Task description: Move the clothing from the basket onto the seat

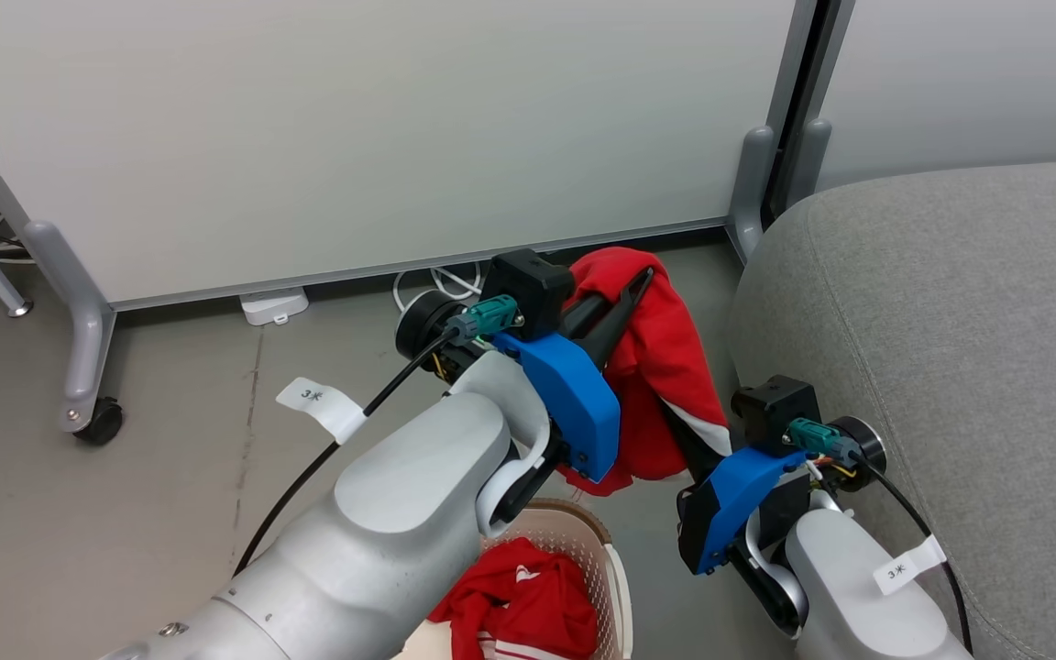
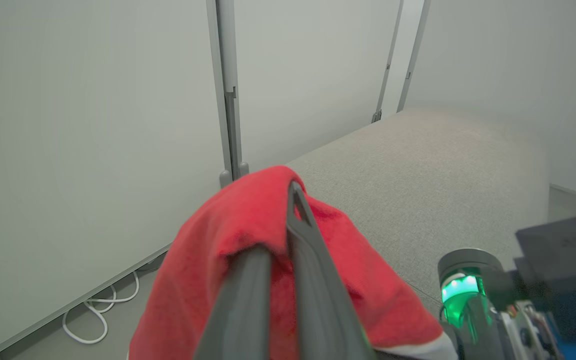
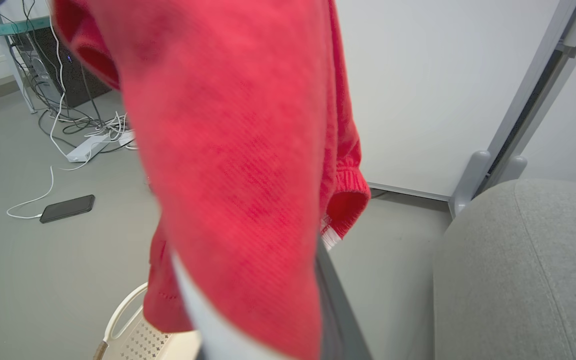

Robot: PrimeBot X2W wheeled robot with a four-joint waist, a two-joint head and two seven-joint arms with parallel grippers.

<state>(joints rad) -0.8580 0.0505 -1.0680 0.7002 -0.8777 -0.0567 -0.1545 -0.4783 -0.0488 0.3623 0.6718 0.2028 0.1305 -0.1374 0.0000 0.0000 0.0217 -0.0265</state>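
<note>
Head view: the left end effector point(image 1: 643, 275) is clenched on a red garment point(image 1: 665, 367) lifted above the laundry basket point(image 1: 618, 573). The right end effector point(image 1: 688, 435) pinches its white-striped hem. Another red garment point(image 1: 519, 596) lies inside the basket.

Left wrist view: the grey sofa point(image 2: 418, 175) lies ahead.

Right wrist view: the cloth hangs low, so raise the hem over the sofa's edge.
</note>
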